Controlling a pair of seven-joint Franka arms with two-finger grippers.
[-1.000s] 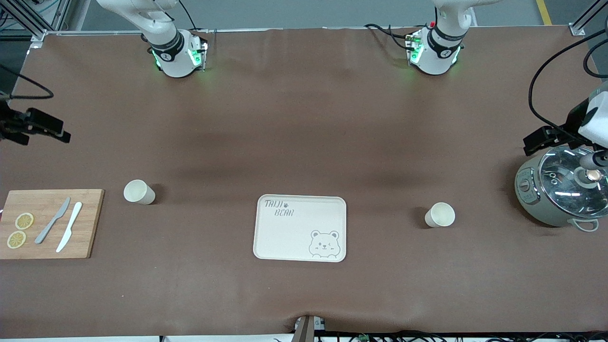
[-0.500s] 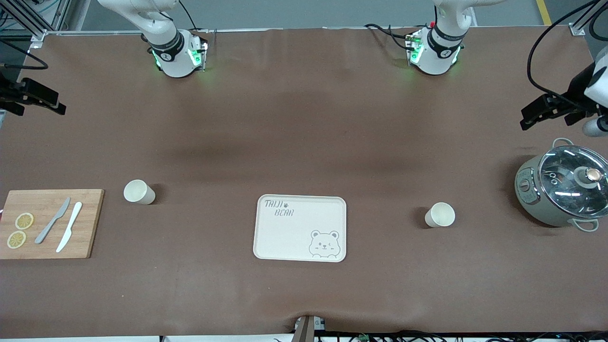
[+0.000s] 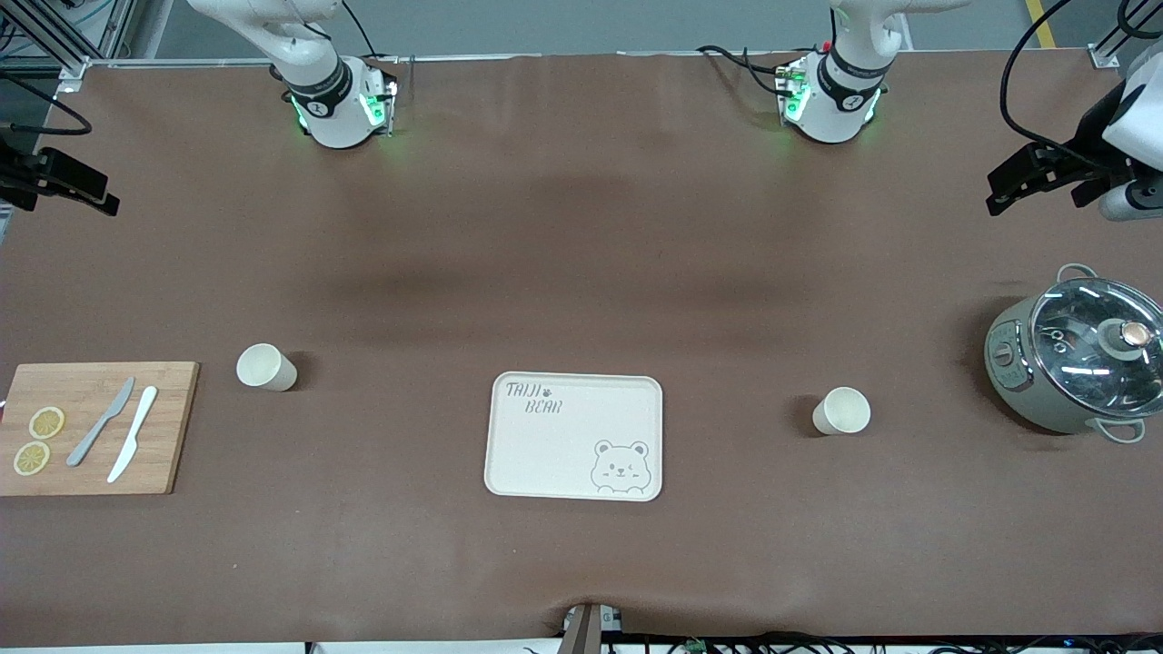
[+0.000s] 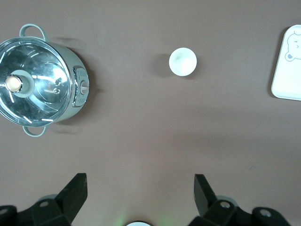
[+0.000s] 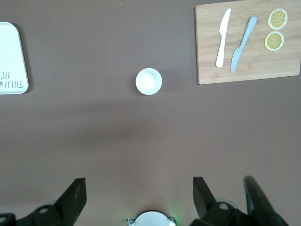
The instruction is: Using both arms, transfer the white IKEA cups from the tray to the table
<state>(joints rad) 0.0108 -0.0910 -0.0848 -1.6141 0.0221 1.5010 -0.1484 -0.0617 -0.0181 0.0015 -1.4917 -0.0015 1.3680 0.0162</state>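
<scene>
Two white cups stand upright on the brown table, each apart from the tray. One cup (image 3: 266,368) (image 5: 148,81) is toward the right arm's end, beside the cutting board. The other cup (image 3: 841,411) (image 4: 183,61) is toward the left arm's end, between the tray and the pot. My left gripper (image 3: 1008,186) (image 4: 140,186) is open and empty, high over bare table at its end. My right gripper (image 3: 95,193) (image 5: 139,188) is open and empty, high over the table's edge at its end.
A cream bear-printed tray (image 3: 574,436) (image 4: 289,66) (image 5: 11,59) lies mid-table, empty. A wooden cutting board (image 3: 95,427) (image 5: 249,56) holds two knives and two lemon slices. A green pot with a glass lid (image 3: 1072,363) (image 4: 40,87) stands at the left arm's end.
My left gripper has moved off from over the pot's lid toward the arms' bases. My right gripper has moved the same way at its end. Cups and tray have not moved.
</scene>
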